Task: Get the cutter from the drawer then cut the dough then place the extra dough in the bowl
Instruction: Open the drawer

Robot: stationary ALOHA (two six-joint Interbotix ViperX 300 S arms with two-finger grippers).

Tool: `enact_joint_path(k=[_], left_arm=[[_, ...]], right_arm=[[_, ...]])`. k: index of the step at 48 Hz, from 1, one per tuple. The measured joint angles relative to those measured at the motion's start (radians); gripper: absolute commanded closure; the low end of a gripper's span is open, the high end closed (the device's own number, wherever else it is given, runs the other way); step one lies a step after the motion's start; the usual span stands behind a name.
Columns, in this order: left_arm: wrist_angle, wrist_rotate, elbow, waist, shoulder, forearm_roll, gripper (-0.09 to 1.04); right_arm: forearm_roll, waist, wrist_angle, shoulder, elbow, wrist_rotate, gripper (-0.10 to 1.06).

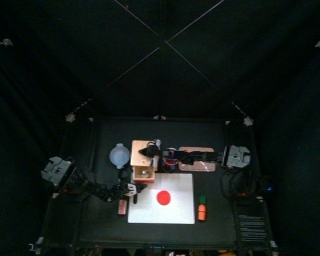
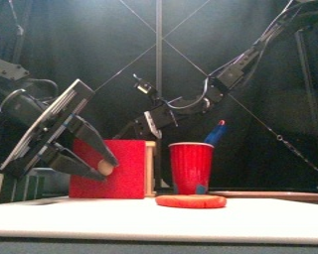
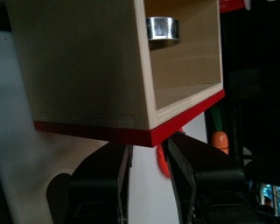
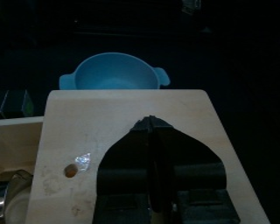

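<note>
The pale wooden box [image 2: 150, 167] stands behind the white board [image 1: 179, 184]. Its drawer [image 3: 95, 70] is pulled out, and the round metal cutter [image 3: 164, 29] lies inside it. My left gripper [image 3: 161, 162] is shut on the red drawer front [image 2: 111, 171]. From the right, my right gripper [image 4: 156, 144] rests shut on the box's top [image 4: 108, 118]. A flat red dough disc [image 2: 191, 201] lies on the board in front of the box. The blue-grey bowl [image 4: 113, 72] sits beyond the box, at the back left [image 1: 119, 154].
A red cup [image 2: 191, 167] with a blue toy knife [image 2: 215, 132] stands close behind the dough. A small orange thing [image 1: 123, 207] lies off the board's right edge.
</note>
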Motion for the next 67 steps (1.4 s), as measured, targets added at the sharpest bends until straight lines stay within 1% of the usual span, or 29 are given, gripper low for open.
enact_joint_path(k=[17,25,48,54,67], left_arm=[[0.002,0.026,0.002,0.000,-0.002,0.003,0.34],[0.002,0.049,0.003,0.000,-0.002,0.043,0.35],[0.005,0.057,0.023,0.000,-0.011,0.081,0.32],[0.012,0.057,0.028,0.008,-0.017,0.114,0.29],[0.026,0.055,0.034,0.015,-0.020,0.163,0.16]], right_arm=[[0.000,0.000,0.002,0.000,-0.002,0.000,1.02],[0.002,-0.002,0.002,0.000,-0.002,0.000,1.02],[0.002,-0.002,0.002,0.000,-0.002,0.000,1.02],[0.002,-0.002,0.002,0.000,-0.002,0.000,1.02],[0.002,0.000,0.005,0.000,-0.006,0.000,1.02]])
